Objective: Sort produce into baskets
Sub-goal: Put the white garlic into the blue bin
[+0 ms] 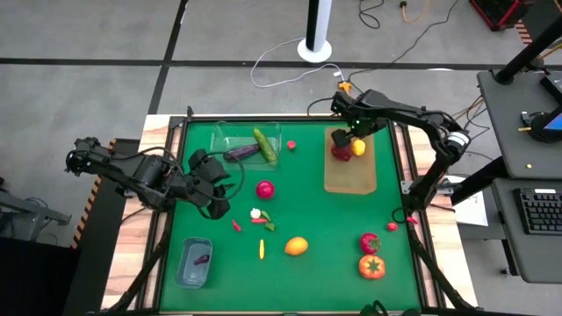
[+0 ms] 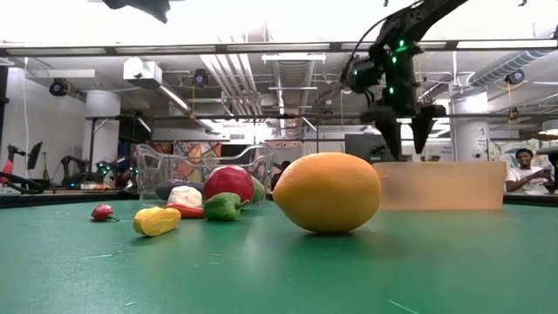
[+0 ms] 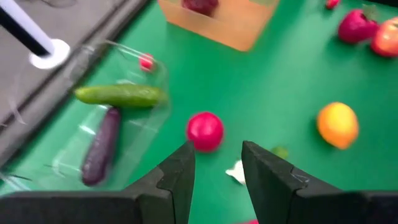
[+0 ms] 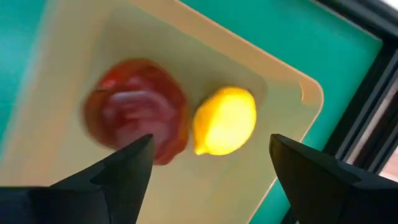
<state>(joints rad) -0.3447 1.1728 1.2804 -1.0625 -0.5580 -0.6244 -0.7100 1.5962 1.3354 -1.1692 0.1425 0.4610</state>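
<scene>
Right gripper (image 1: pixel 349 140) hangs above the far end of the tan wooden tray (image 1: pixel 350 179), fingers spread wide with nothing between them. Directly under it on the tray: a yellow lemon (image 4: pixel 225 121) and a dark red fruit (image 4: pixel 138 111), the two touching side by side. In the low view the same gripper (image 2: pixel 406 139) shows just above the tray's wall (image 2: pixel 445 186), jaws apart.

Left gripper (image 1: pixel 214 188) sits over the green mat at the left side, near the clear plastic tub (image 1: pixel 230 133). Its fingers (image 3: pixel 180 180) stand partly apart with a gap between them and hold nothing.

Clear tub holds a green cucumber (image 1: pixel 264 145) and a purple eggplant (image 1: pixel 241 152), lying close together at an angle to each other.

Loose on the mat: a red round fruit (image 1: pixel 265 189) just right of the left gripper; a small cluster of little pieces (image 1: pixel 260 217) nearer the front; a small yellow piece (image 1: pixel 261 249); an orange fruit (image 1: pixel 297 246); a red fruit (image 1: pixel 370 242) and a tomato (image 1: pixel 371 266) at the front right, near each other; a small red piece (image 1: pixel 291 146) just right of the clear tub.

Bluish-grey tub (image 1: pixel 192 263) at the front left holds one small dark item, too small to identify
</scene>
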